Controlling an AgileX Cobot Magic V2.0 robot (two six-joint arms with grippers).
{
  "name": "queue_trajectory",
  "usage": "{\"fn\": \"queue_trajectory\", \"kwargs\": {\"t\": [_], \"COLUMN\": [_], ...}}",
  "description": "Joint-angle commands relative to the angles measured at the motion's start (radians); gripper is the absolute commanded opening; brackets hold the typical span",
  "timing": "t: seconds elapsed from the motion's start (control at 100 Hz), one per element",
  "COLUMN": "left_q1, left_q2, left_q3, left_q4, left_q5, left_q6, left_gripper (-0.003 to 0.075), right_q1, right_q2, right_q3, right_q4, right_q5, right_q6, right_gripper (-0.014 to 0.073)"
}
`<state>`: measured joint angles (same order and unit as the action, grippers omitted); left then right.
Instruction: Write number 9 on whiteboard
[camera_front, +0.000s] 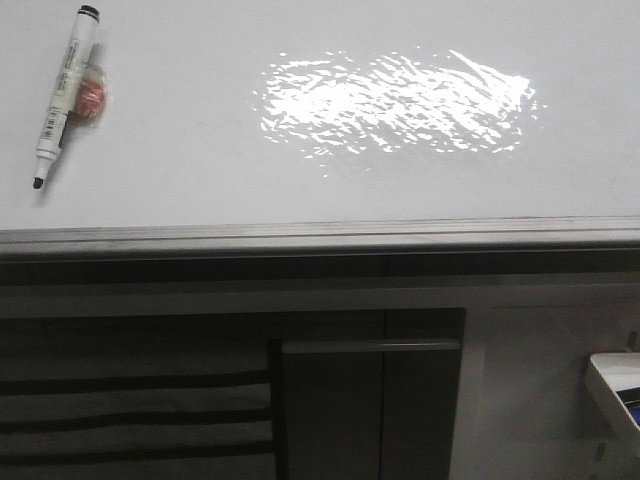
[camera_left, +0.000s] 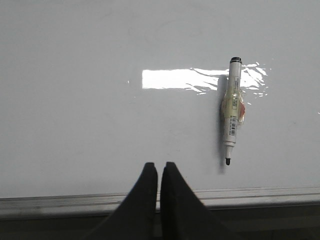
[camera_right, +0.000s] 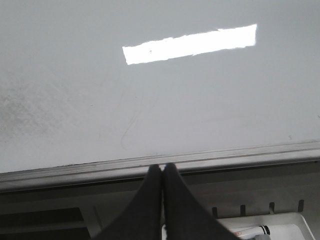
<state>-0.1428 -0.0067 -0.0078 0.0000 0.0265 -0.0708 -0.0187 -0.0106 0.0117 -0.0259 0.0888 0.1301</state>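
The whiteboard (camera_front: 200, 170) is glossy white, with a rippled glare patch (camera_front: 395, 100) and a grey metal edge strip (camera_front: 320, 235). An uncapped white marker (camera_front: 62, 95) with a black tip lies on it at the far left, with a red and clear tape tab stuck to its side. It also shows in the left wrist view (camera_left: 231, 110). No black number 9 shows; only a faint thin curved trace (camera_right: 125, 132) is on the board. My left gripper (camera_left: 159, 165) is shut and empty over the board's near edge, short of the marker. My right gripper (camera_right: 161, 166) is shut and empty at the edge strip.
Dark cabinet panels (camera_front: 370, 410) stand below the board's edge. A white tray (camera_front: 615, 385) sits at the lower right; in the right wrist view the tray (camera_right: 280, 222) holds another marker (camera_right: 252, 231).
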Motion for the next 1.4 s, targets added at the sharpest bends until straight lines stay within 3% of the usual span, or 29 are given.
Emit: {"fn": "queue_trajectory", "kwargs": {"t": [0.0, 0.55, 0.76, 0.92, 1.13, 1.39], "left_q1": [0.002, 0.002, 0.002, 0.002, 0.002, 0.002], "left_q2": [-0.026, -0.026, -0.026, -0.026, 0.042, 0.285], "left_q3": [0.031, 0.031, 0.031, -0.029, -0.256, -0.534], "left_q4": [0.000, 0.000, 0.000, -0.017, -0.020, 0.014], "left_q5": [-0.079, -0.079, -0.116, -0.149, 0.029, 0.325], "left_q6": [-0.007, -0.007, -0.007, -0.018, -0.018, 0.037], "left_gripper": [-0.0020, -0.0020, -0.0020, -0.0020, -0.0020, -0.0020], "right_q1": [-0.006, -0.006, -0.006, -0.006, -0.006, -0.006], "right_q2": [-0.017, -0.017, -0.017, -0.011, 0.092, 0.348], "right_q3": [0.026, 0.026, 0.026, -0.057, -0.289, -0.567], "right_q4": [-0.002, -0.002, -0.002, -0.002, -0.030, -0.152], "right_q5": [-0.081, -0.081, -0.149, -0.159, 0.043, 0.250], "right_q6": [-0.006, -0.006, -0.006, -0.006, -0.006, -0.008], "right_gripper": [-0.0072, -0.0072, -0.0072, -0.0072, -0.0072, -0.0072]}}
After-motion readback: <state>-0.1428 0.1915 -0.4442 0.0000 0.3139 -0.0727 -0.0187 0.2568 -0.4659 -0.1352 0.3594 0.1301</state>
